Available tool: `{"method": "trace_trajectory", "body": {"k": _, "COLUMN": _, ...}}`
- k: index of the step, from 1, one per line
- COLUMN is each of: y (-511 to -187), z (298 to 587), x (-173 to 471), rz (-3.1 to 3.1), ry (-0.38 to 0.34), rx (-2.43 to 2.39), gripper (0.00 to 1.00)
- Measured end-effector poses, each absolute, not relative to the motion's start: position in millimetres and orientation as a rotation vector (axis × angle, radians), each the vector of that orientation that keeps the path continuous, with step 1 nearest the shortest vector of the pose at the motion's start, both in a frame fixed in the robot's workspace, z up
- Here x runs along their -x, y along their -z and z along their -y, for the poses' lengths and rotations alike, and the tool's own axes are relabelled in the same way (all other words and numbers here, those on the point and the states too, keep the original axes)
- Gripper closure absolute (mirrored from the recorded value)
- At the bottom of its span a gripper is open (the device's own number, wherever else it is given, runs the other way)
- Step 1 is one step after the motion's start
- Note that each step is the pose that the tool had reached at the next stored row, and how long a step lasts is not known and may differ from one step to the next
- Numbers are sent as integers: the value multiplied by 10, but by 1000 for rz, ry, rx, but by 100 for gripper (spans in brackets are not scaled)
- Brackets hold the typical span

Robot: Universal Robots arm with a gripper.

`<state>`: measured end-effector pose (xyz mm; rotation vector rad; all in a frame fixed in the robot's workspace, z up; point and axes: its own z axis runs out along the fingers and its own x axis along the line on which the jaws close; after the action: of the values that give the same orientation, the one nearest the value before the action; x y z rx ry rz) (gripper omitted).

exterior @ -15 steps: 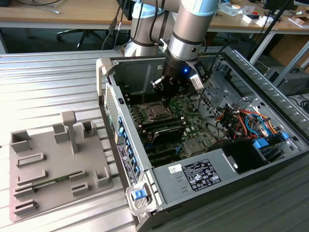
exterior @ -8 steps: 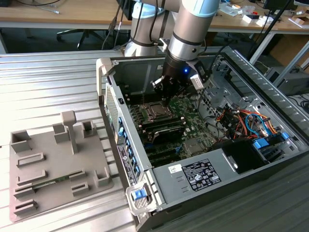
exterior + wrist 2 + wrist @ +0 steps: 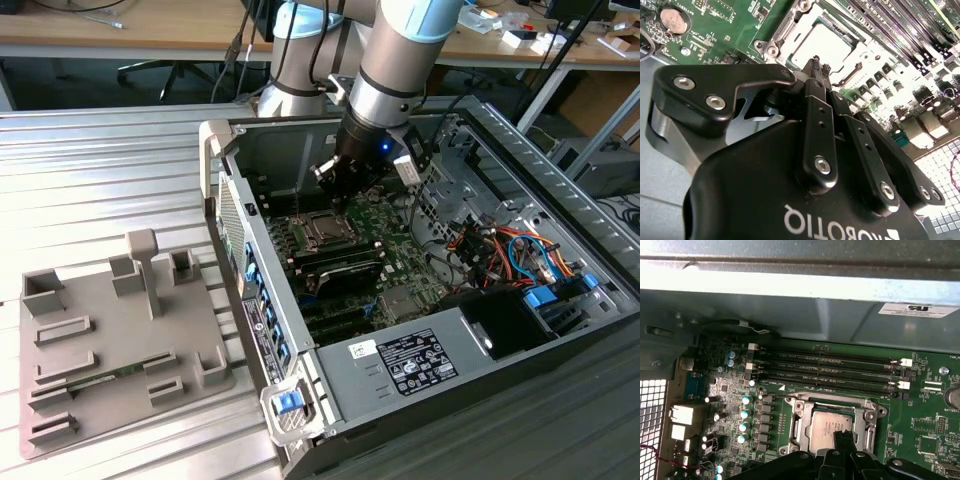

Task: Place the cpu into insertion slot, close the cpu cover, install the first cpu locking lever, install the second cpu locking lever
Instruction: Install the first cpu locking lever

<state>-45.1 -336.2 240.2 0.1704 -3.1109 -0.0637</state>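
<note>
open computer case on ribbed metal bench, gripper fingers pinched together, empty, over cpu under closed cpu cover, memory slots alongside

Grey fixture plate on exterior view's left beside open PC case; my view: black memory slots, blue-capped capacitors.

The arm comes down from about twelve o'clock in the exterior view, its grey wrist section tilted toward seven o'clock, a small blue light lit on it. At its end the black gripper points steeply downward. In the second wrist view the gripper's fingers stand pressed together at the tips — no gap between them — and nothing is held.
</note>
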Motion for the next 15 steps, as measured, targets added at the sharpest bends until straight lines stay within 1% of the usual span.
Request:
{"method": "trace_trajectory", "body": {"k": 8, "y": -2402, "z": 3362, "x": 451, "rz": 3111, "ry": 65, "rx": -170, "gripper": 89}}
{"method": "trace_trajectory", "body": {"k": 15, "y": -2473, "z": 3362, "x": 451, "rz": 3111, "ry": 65, "rx": -170, "gripper": 89}}
